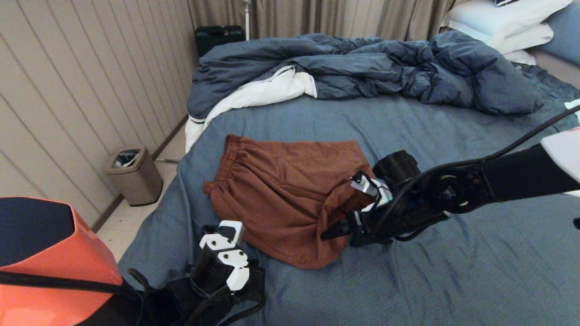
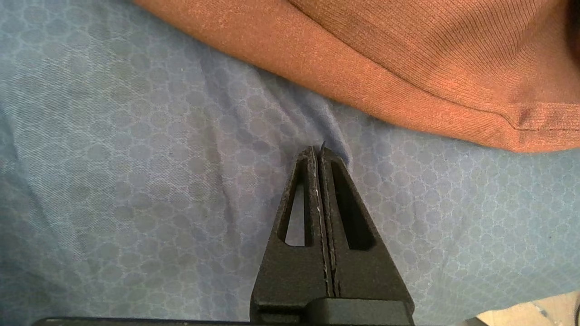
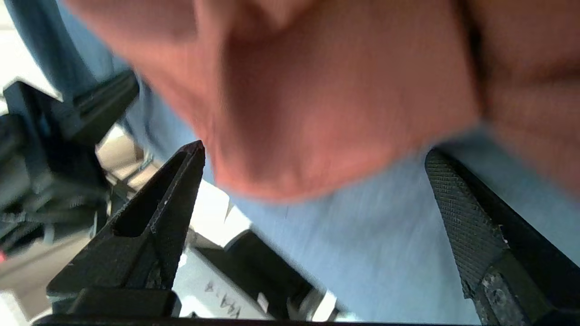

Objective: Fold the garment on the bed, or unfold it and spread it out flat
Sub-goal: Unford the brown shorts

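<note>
The garment (image 1: 281, 199), rust-brown shorts, lies rumpled on the bed's slate-blue sheet (image 1: 453, 253) with its gathered waistband toward the left. My right gripper (image 1: 337, 228) hovers at the shorts' right near edge. In the right wrist view it (image 3: 315, 154) is open wide, and a bulge of brown fabric (image 3: 340, 90) sits just past the fingertips with nothing pinched. My left gripper (image 1: 209, 230) rests low by the shorts' near left edge. In the left wrist view it (image 2: 319, 151) is shut and empty over the sheet (image 2: 113, 181), a short way from the hem (image 2: 408, 54).
A rumpled dark blue duvet (image 1: 362, 68) with white lining fills the far side of the bed, and white pillows (image 1: 503, 22) lie at the far right. A waste bin (image 1: 133, 174) stands on the floor by the left wall. A black case (image 1: 219, 36) sits beyond the bed.
</note>
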You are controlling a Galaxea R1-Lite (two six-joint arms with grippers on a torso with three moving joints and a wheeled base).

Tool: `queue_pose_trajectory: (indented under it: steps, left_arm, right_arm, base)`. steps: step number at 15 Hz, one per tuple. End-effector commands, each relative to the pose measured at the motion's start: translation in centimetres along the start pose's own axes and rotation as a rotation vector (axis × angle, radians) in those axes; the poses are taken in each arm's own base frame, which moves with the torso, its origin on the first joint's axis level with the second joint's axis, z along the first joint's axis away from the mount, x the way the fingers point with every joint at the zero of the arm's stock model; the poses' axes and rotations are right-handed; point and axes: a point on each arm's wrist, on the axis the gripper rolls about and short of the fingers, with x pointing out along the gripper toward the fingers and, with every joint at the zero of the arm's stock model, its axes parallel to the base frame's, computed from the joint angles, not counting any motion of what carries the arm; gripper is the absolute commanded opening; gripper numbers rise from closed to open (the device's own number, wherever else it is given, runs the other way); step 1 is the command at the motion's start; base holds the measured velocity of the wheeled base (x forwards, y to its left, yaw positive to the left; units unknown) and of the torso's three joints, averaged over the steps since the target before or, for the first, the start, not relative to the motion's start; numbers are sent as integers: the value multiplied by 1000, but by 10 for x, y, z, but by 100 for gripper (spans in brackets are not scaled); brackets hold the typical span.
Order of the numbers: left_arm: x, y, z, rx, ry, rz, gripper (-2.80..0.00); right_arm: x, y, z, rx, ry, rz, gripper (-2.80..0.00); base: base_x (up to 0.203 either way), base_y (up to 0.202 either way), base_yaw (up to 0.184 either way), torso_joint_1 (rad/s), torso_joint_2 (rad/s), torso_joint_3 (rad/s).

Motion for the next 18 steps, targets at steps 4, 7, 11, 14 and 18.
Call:
queue_pose_trajectory:
  steps: [4, 7, 11, 14, 18]
  left_arm:
    - [2, 0, -1, 0, 2, 3, -280]
    - [1, 0, -1, -1, 0, 3, -280]
    - [2, 0, -2, 0, 3, 4, -280]
    - [2, 0, -2, 1, 4, 4, -280]
    - [2, 0, -1, 0, 2, 3, -280]
  right_arm:
    - [11, -7, 5, 19, 4, -3, -280]
    - [8, -6, 3, 17, 3, -2, -280]
    - [0, -5, 3, 17, -14, -3, -280]
    - [-15, 3, 1, 1, -44, 5, -280]
    - [-51, 20, -14, -29, -94, 20, -280]
  base:
    - [0, 0, 0, 0, 0, 0]
    - [0, 0, 0, 0, 0, 0]
    - [0, 0, 0, 0, 0, 0]
    - [0, 0, 0, 0, 0, 0]
    - [0, 0, 0, 0, 0, 0]
